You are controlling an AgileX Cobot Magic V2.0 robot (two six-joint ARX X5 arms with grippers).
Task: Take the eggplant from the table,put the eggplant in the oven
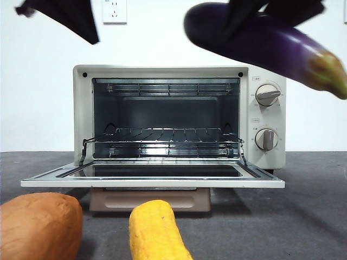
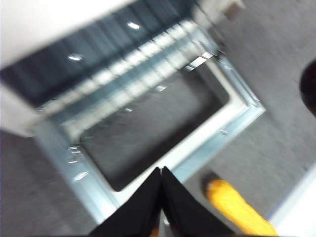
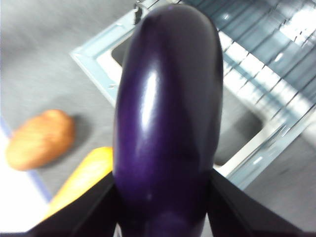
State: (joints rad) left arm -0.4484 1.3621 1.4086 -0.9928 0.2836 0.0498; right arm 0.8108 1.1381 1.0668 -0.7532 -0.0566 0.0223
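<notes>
Nearest the front camera, a brown-orange sweet potato (image 1: 38, 225) lay on the flat dark grey speckled table (image 1: 293, 216) at the low left, and just beside it a yellow corn-like piece (image 1: 156, 230) pointed toward the oven. Both also appeared in the right wrist view, the sweet potato (image 3: 42, 139) apart from the yellow piece (image 3: 81, 177), which ran partly behind the eggplant.

Behind them stood the cream-white toaster oven (image 1: 162, 73), its door (image 1: 152, 183) dropped flat and open, the beige bar handle (image 1: 150, 201) hanging below the door's front edge. Inside, a wire rack (image 1: 162, 143) sat across the cavity, and two round knobs (image 1: 267, 95) were stacked on the right panel.

Above the oven's right side, clear of the table, hung the long glossy dark-purple eggplant (image 1: 260, 43), tilted with its yellowish-green stem end (image 1: 331, 73) low and to the right. The right gripper (image 3: 165, 212) held it, one black jaw pressed against each flank of the eggplant (image 3: 168, 118), over the corner of the open door.

The left gripper (image 2: 161, 197) hovered over the door's front edge with its jaws closed together, nothing between them; its view was blurred. On the white wall behind, a socket (image 1: 114, 11) was mounted.
</notes>
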